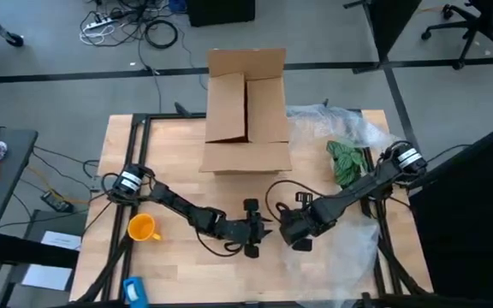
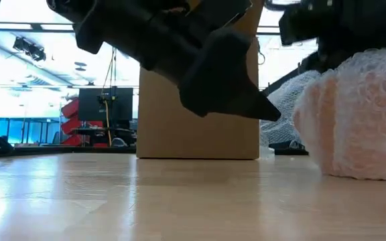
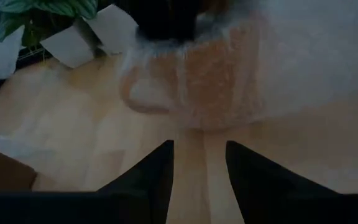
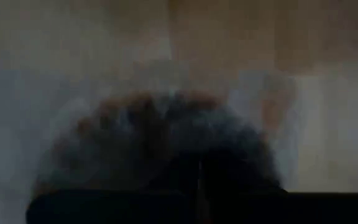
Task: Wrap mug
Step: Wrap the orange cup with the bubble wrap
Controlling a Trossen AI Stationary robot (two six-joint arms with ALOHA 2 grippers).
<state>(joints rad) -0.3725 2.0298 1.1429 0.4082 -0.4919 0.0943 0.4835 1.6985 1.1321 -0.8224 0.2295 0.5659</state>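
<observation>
Left gripper [image 1: 251, 233]: near centre of the table [image 1: 178, 162], low over the wood. Fingers apart, nothing between them. They point right, at the bundle, and stop just short of it. I judge this is a ready stance, for tucking or pinning a flap.

Right gripper [image 1: 298, 231]: just right of my left one, pressed down onto the bubble-wrap bundle [image 3: 210, 81]. I take this as holding the wrap so it doesn't spring open. Clamped or slack, I cannot tell; its own camera sees only dark blur and plastic.

Bundle: rounded lump of bubble wrap, sitting on the table. It has an orange tint inside and a loop like a handle on one side. Could be a mug already covered, but I can't confirm that through the plastic.

Mug [image 1: 144, 228]: yellow-orange, bare, on the near-left of the table beside my left arm. It is well apart from both grippers and no wrap is on it. Judged by the bundle, wrapping has begun.

Loose wrap sheet [image 1: 349, 248]: spread over the right side, under my right arm, within reach for more.

Cardboard box [image 1: 246, 111]: far centre, flaps open, likely where wrapped items go.
</observation>
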